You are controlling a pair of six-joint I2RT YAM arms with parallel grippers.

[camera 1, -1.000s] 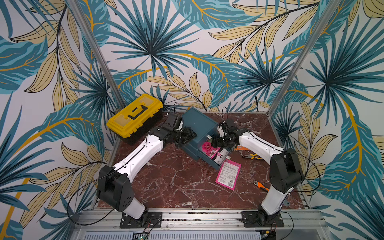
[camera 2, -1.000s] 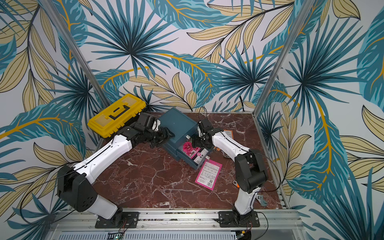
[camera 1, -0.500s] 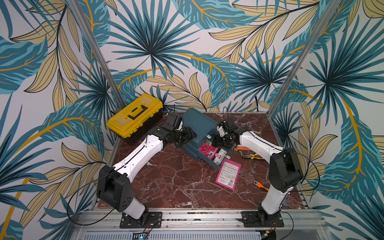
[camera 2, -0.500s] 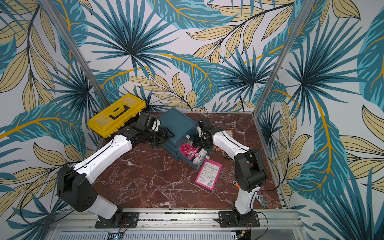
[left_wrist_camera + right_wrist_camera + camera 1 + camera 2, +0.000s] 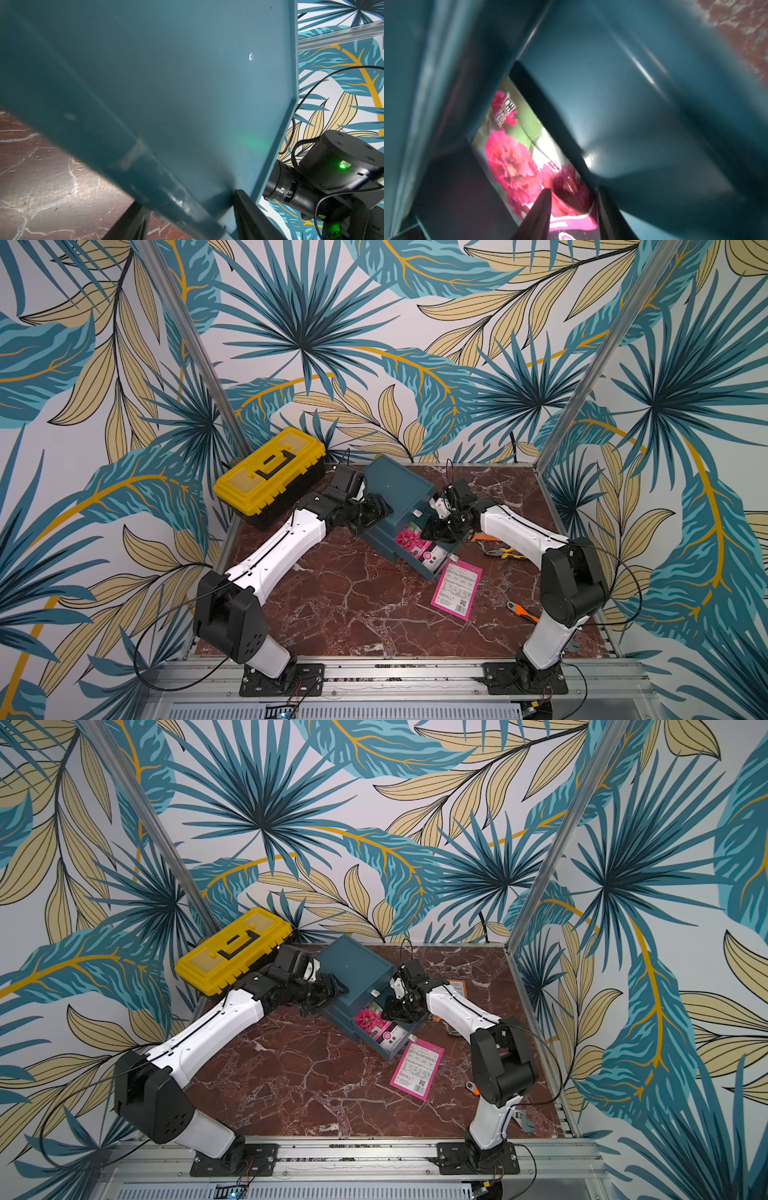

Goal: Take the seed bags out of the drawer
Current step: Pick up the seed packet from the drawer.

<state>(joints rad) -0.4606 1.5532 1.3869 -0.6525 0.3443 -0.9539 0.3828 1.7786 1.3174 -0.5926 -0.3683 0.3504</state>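
Note:
The teal cabinet point(image 5: 395, 485) stands mid-table with its lower drawer point(image 5: 432, 574) pulled out. A magenta seed bag point(image 5: 409, 541) with flower pictures lies inside it. My right gripper point(image 5: 432, 531) reaches down into the drawer. In the right wrist view its fingers stand a little apart, one over the seed bag's point(image 5: 517, 158) flower face and one at the bag's edge by the drawer wall. Another seed bag point(image 5: 457, 591) lies text side up on the table in front of the drawer. My left gripper point(image 5: 374, 510) is part open at the cabinet's point(image 5: 187, 83) left side edge.
A yellow toolbox point(image 5: 270, 475) sits at the back left. Pliers point(image 5: 505, 552) and an orange-handled wrench point(image 5: 523, 612) lie right of the drawer, near my right arm. An orange packet point(image 5: 457, 986) shows partly behind that arm. Frame posts and walls close in the table.
My right gripper has moved a little sideways in the drawer and its fingers have drawn closer together around the seed bag. The left arm and the cabinet have not moved.

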